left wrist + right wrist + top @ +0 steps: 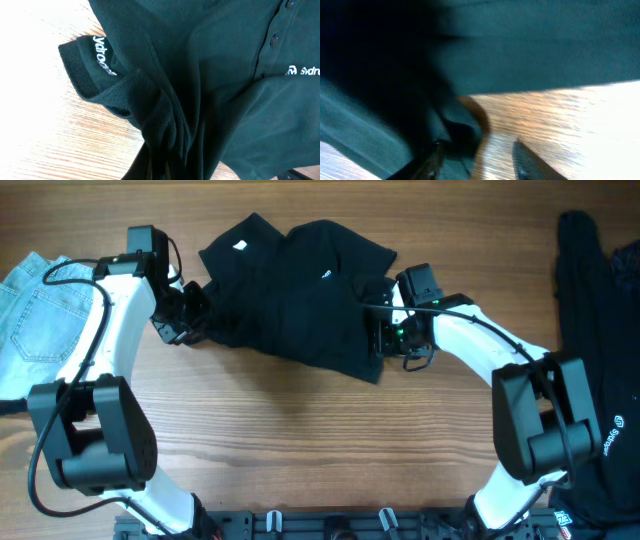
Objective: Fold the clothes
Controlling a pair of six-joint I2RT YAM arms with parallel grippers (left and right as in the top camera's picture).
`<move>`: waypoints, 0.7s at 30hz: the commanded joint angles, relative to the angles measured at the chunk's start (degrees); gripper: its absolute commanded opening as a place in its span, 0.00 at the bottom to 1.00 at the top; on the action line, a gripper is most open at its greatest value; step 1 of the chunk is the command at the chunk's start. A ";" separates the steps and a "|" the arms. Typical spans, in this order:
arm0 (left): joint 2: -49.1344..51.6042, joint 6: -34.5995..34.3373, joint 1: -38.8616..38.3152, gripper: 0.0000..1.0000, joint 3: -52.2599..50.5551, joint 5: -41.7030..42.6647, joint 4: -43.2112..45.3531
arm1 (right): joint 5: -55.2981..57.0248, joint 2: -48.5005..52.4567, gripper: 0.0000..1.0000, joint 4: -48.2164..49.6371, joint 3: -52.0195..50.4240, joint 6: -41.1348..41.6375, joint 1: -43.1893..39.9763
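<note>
A black short-sleeved polo shirt (300,290) with small white lettering lies crumpled at the back middle of the wooden table (300,440). My left gripper (190,315) is shut on a bunched fold at the shirt's left edge; the left wrist view shows the fabric (225,60) pinched between the fingers (170,170), with a sleeve cuff and its white lettering close by. My right gripper (385,330) is at the shirt's right edge. In the right wrist view its fingers (477,162) are apart, with the shirt's edge (520,50) by the left finger and bare wood by the right.
A second black garment (600,380) with white lettering lies along the right edge of the table. Light blue jeans (30,310) lie at the far left. The arm bases stand along the front edge.
</note>
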 commanded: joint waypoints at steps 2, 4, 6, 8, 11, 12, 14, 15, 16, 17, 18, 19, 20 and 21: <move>-1.05 0.50 0.11 0.04 0.11 -0.13 -0.04 | -4.59 2.10 0.42 0.46 -0.63 0.17 1.38; -1.05 0.50 0.11 0.04 0.11 -0.13 -0.07 | -5.07 2.10 0.36 0.52 -0.63 0.22 1.66; -1.05 0.50 0.11 0.04 0.11 -0.13 -0.02 | -4.07 2.05 0.04 0.48 -0.55 0.39 1.53; -1.05 0.52 0.11 0.04 0.11 -0.15 -0.04 | 2.60 1.20 0.04 -3.21 1.27 0.39 0.04; -1.20 0.52 0.79 0.04 0.20 0.11 1.11 | 15.82 -5.07 0.04 -20.06 13.49 -0.92 -8.76; -1.51 1.99 1.20 0.04 0.66 1.64 1.66 | 15.76 -7.17 0.04 -23.45 17.38 -2.82 -11.54; -3.34 6.56 1.84 0.04 2.86 5.27 2.14 | 15.74 -11.50 0.04 -29.73 24.68 -3.04 -16.52; -5.05 6.54 2.34 0.04 4.31 5.05 2.27 | 15.72 -13.33 0.04 -31.32 26.53 -3.02 -18.10; -7.50 6.51 3.10 0.04 5.90 5.09 2.38 | 15.56 -16.11 0.04 -32.87 27.69 -3.02 -19.78; -9.16 6.51 3.43 0.04 6.54 5.09 2.38 | 15.58 -17.46 0.04 -33.46 27.67 -3.39 -20.22; -11.13 6.54 3.48 0.04 6.67 5.07 2.49 | 15.61 -18.47 0.04 -34.29 27.67 -4.63 -20.24; -13.66 6.54 3.37 0.04 6.67 5.07 2.10 | 15.61 -18.80 0.04 -35.56 27.67 -5.81 -20.24; -14.80 6.54 3.34 0.04 6.67 5.05 1.77 | 15.61 -18.78 0.04 -36.50 27.67 -5.84 -20.24; -15.85 6.54 3.34 0.04 6.67 5.05 1.33 | 15.61 -18.73 0.04 -38.27 27.67 -6.03 -20.24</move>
